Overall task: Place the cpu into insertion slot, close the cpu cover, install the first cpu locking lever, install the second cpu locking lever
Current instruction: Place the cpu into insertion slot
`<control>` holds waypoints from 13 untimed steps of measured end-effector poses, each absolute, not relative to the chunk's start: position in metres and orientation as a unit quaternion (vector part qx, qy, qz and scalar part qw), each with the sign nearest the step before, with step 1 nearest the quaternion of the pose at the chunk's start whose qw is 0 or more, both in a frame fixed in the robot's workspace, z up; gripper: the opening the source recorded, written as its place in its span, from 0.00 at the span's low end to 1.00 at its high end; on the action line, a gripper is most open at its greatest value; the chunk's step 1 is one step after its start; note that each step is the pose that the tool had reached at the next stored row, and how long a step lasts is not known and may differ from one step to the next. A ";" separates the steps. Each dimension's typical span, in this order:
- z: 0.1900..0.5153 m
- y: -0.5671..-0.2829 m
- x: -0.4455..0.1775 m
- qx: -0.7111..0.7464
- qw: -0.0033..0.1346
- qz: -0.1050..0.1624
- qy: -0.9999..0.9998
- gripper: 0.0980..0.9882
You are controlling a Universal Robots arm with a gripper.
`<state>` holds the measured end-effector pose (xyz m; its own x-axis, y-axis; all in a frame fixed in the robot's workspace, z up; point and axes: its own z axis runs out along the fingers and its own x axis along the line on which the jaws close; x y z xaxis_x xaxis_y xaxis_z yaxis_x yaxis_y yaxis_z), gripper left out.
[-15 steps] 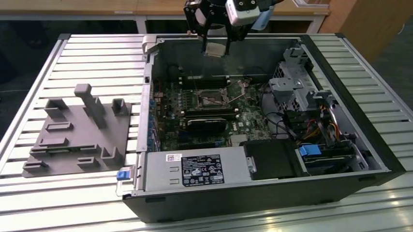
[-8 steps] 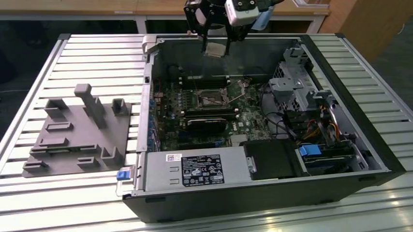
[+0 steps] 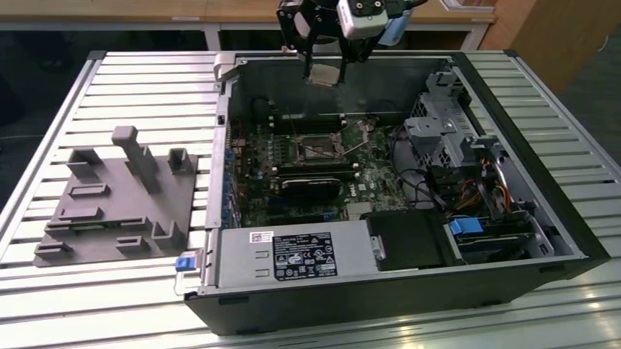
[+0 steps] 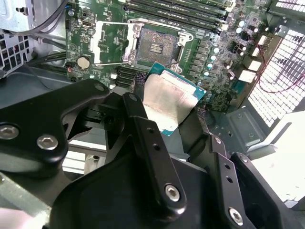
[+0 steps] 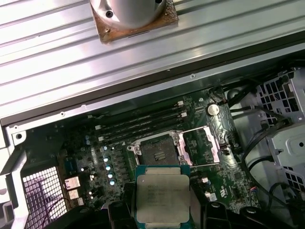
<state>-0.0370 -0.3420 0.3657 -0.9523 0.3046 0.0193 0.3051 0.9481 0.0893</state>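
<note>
My gripper (image 3: 324, 71) hangs over the back wall of the open computer case (image 3: 543, 218), shut on the cpu (image 3: 323, 75). The cpu is a flat square chip with a silvery face and a green edge, and in both wrist views it sits between my black fingers (image 4: 138, 119). Its silvery face (image 5: 162, 195) is level and clear of the board. Beyond the cpu (image 4: 169, 100), the insertion slot (image 4: 155, 45) (image 5: 157, 152) (image 3: 315, 149) lies bare on the green board with its dark centre exposed. The cpu cover (image 4: 107, 40) (image 5: 205, 148) is flipped open beside the socket.
Long memory slots (image 4: 190, 14) run along one side of the socket. A dark heatsink block (image 3: 310, 185), a grey power supply (image 3: 291, 254) and a metal drive cage (image 3: 446, 131) with cables fill the case. A grey fixture (image 3: 116, 196) rests on the slatted table (image 3: 145, 80).
</note>
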 end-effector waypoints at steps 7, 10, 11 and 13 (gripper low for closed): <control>0.366 -0.342 -0.037 -0.164 0.002 -0.046 -0.985 0.49; 0.366 -0.342 -0.037 -0.168 0.002 -0.046 -0.985 0.49; 0.366 -0.342 -0.037 -0.169 0.002 -0.046 -0.985 0.49; 0.366 -0.342 -0.037 -0.172 0.002 -0.046 -0.984 0.49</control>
